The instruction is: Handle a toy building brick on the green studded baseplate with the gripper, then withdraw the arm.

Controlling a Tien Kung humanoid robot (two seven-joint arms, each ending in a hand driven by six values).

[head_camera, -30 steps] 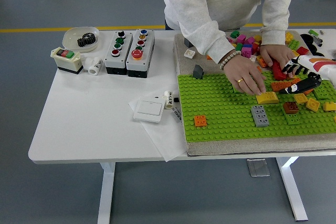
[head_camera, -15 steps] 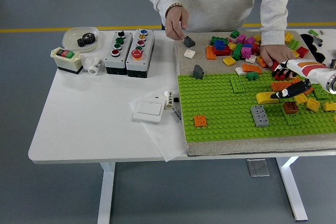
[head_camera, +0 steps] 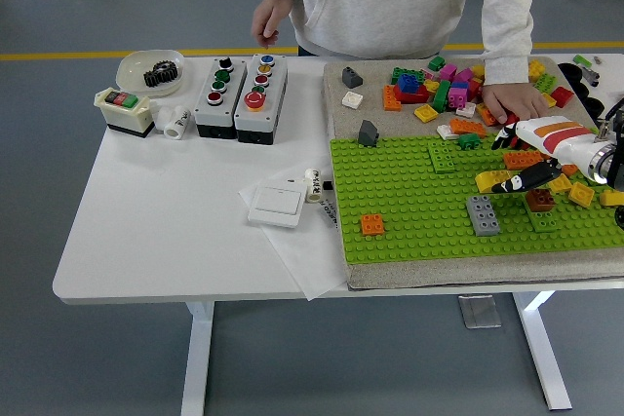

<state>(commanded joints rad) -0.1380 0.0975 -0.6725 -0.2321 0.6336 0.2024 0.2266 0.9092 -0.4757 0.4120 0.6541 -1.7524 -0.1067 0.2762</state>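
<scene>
Black fingers (head_camera: 531,174) of the right hand (head_camera: 556,148) curled low over the green studded baseplate (head_camera: 419,211), spread apart, only one tip over a yellow brick (head_camera: 493,180) near the plate's right side; whether touching it or only above it cannot be told. White and orange shell of the hand behind, entering from the right edge.

On the baseplate just beside the yellow brick: a grey brick (head_camera: 482,214), a brown brick (head_camera: 539,201), smaller yellow bricks (head_camera: 581,193) towards the right edge. Well apart, nearer the plate's left, a small orange brick (head_camera: 371,224). A flat green plate piece (head_camera: 442,157) near the far edge.

Beyond the baseplate, on a beige mat (head_camera: 338,114), a loose heap of coloured bricks (head_camera: 429,88). A person's hand (head_camera: 515,101) resting on that heap at its right end, close to the robot's hand; the person's other hand (head_camera: 269,18) hanging clear of the table, beyond its far edge.

Left of the mat on the white table (head_camera: 146,241): two button boxes (head_camera: 241,85), a switch unit (head_camera: 124,109), a dish holding a black gear (head_camera: 150,70), a white wall switch (head_camera: 277,206) on a sheet of paper.
</scene>
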